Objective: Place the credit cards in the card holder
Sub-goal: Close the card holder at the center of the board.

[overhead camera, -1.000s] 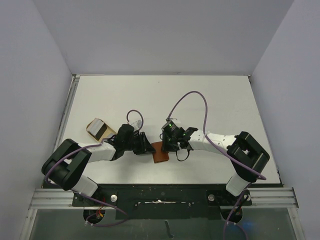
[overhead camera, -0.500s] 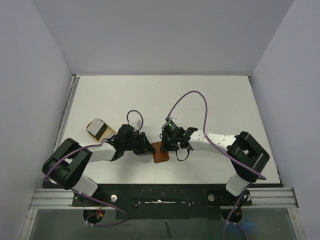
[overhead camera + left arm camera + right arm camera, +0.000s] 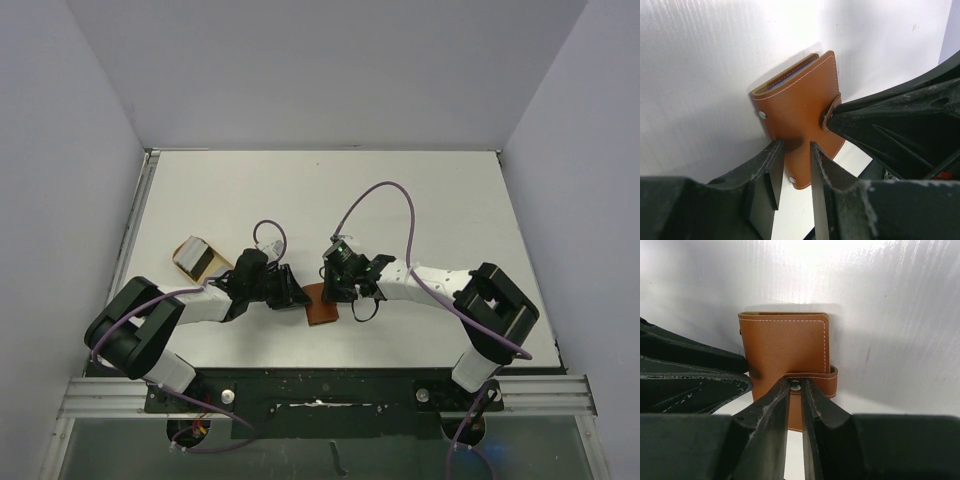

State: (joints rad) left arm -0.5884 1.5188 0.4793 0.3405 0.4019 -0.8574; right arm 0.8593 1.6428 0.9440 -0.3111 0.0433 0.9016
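Note:
The card holder (image 3: 321,308) is a folded brown leather wallet lying flat on the white table between my two grippers. In the left wrist view, the card holder (image 3: 800,115) shows a pale blue edge inside its fold. My left gripper (image 3: 796,145) rests its tips over the holder's near part, jaws a little apart, clasping its edge. In the right wrist view, my right gripper (image 3: 795,382) pinches the snap strap (image 3: 815,376) of the card holder (image 3: 785,350), one fingertip on each side of the metal button. The credit cards are out of view.
A tan squarish container (image 3: 200,258) sits on the table behind the left arm. Purple cables loop above both wrists. Grey walls close in the table at the back and both sides.
The right gripper's jaws have narrowed onto the snap strap. Both arms and the card holder stay where they were.

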